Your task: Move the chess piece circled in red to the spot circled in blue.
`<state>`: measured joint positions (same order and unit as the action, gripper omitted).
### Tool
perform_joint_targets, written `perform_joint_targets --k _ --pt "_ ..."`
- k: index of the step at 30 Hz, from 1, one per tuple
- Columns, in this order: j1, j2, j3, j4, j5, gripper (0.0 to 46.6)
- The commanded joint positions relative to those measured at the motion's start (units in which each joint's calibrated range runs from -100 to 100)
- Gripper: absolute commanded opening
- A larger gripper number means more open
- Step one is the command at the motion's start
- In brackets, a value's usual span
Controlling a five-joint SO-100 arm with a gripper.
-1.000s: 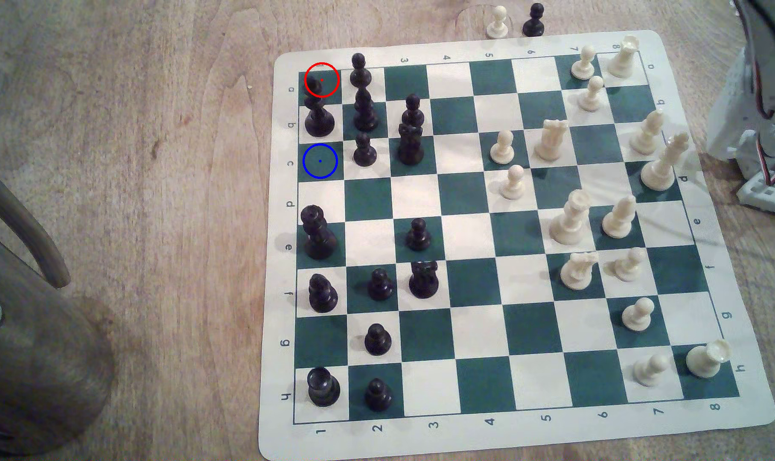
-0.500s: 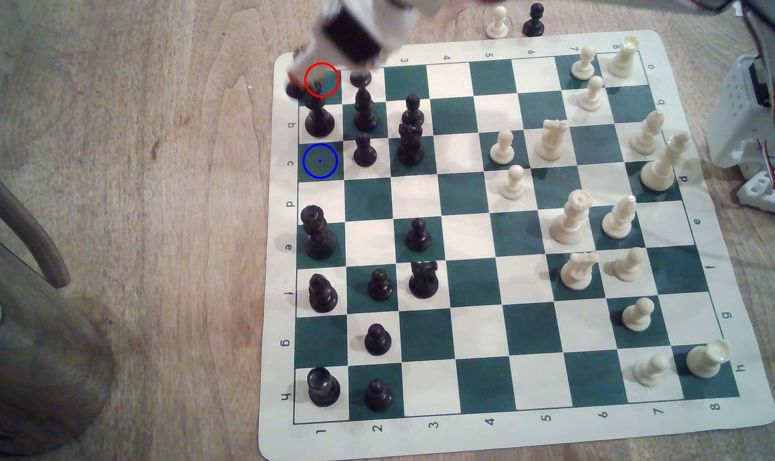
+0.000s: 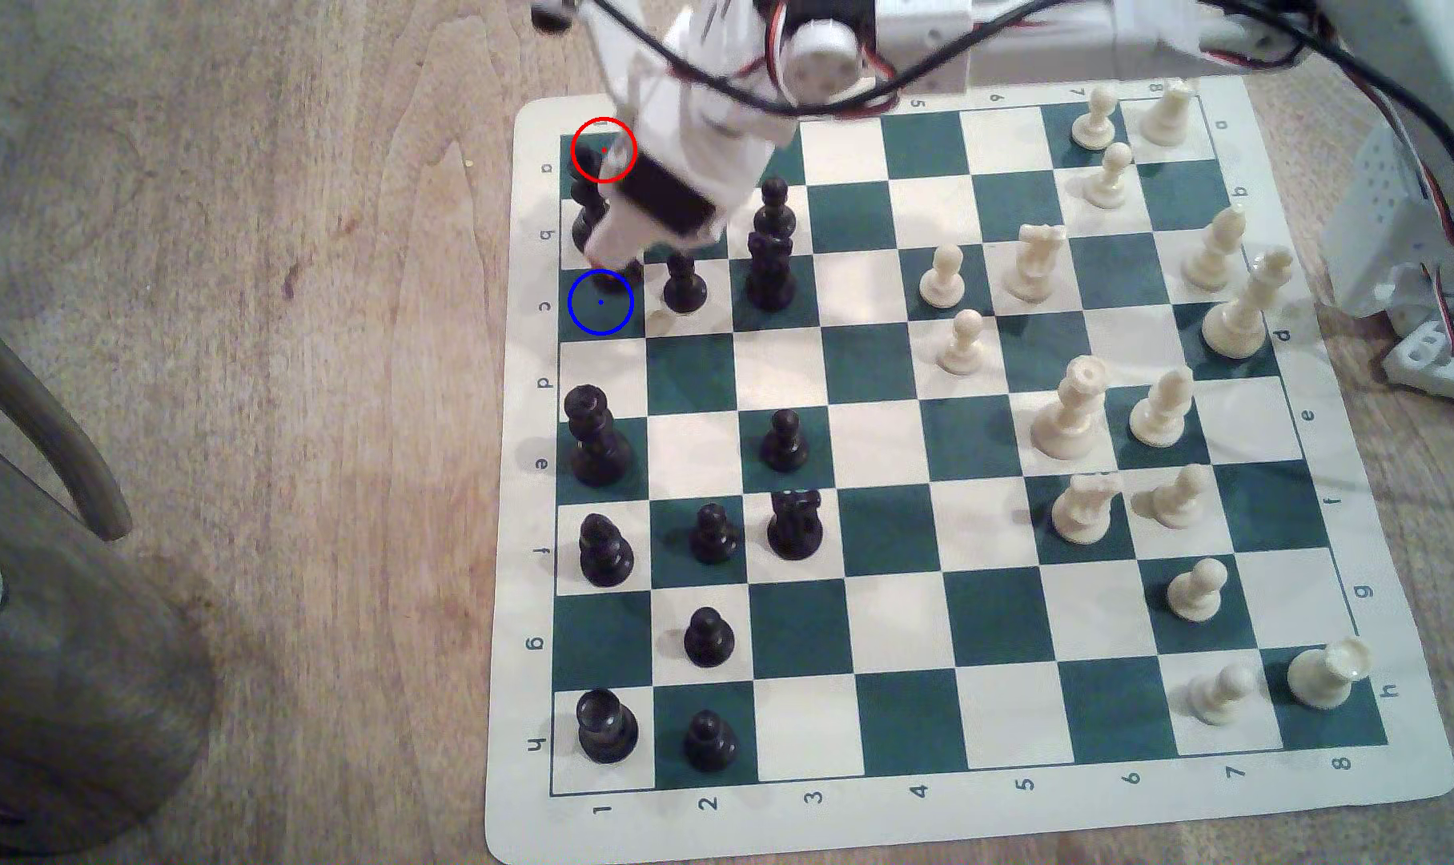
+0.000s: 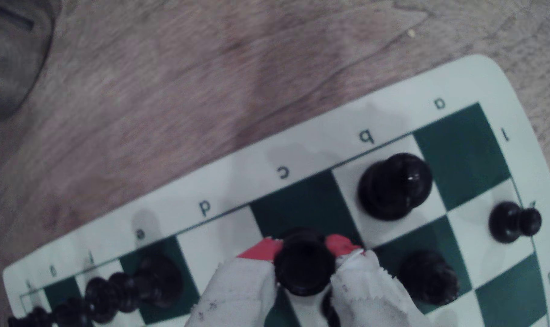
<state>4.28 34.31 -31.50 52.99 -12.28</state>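
A: Rook (image 4: 303, 267) sits clamped between the two fingers (image 4: 239, 283) of the gripper (image 4: 303, 251) — the wrist view has the red tips pressed against either side of its round top, the jaws only as wide as the piece.

B: And where over the board (image 3: 915, 840)?

A: Over the dark square of row c at the board's edge, by the printed letter c. In the exterior view the gripper (image 3: 615, 266) hangs at the far rim of the blue ring (image 3: 600, 302), with a bit of the rook (image 3: 620, 279) dark just under the white fingers.

B: Is it down on the square?

A: I cannot tell — both views are too steep and the rook's base is hidden behind its own top.

B: The red ring (image 3: 604, 150)?

A: Its square is partly covered by the arm (image 3: 690, 141); what shows of it is green. In the wrist view the a-corner square is bare.

B: Neighbours?

A: A tall black piece (image 4: 393, 185) stands on the light square of row b, just beside the blue-ringed square. A black pawn (image 3: 684, 287) stands on the next square towards the exterior view's right, near the gripper but apart from it. A taller black piece (image 3: 769, 270) is one file further. The white pieces (image 3: 1073, 407) stand well apart, on the exterior view's right half.
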Motion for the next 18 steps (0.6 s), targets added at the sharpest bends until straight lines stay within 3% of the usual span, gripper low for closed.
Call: perform_joint_targets --k 1,6,18 --pt "-0.09 -1.71 -1.14 -2.62 0.24 1.5" --pt "0.92 2.11 -3.5 -3.36 1.61 0.6" --pt "1.47 2.79 -4.5 -6.8 1.32 1.1"
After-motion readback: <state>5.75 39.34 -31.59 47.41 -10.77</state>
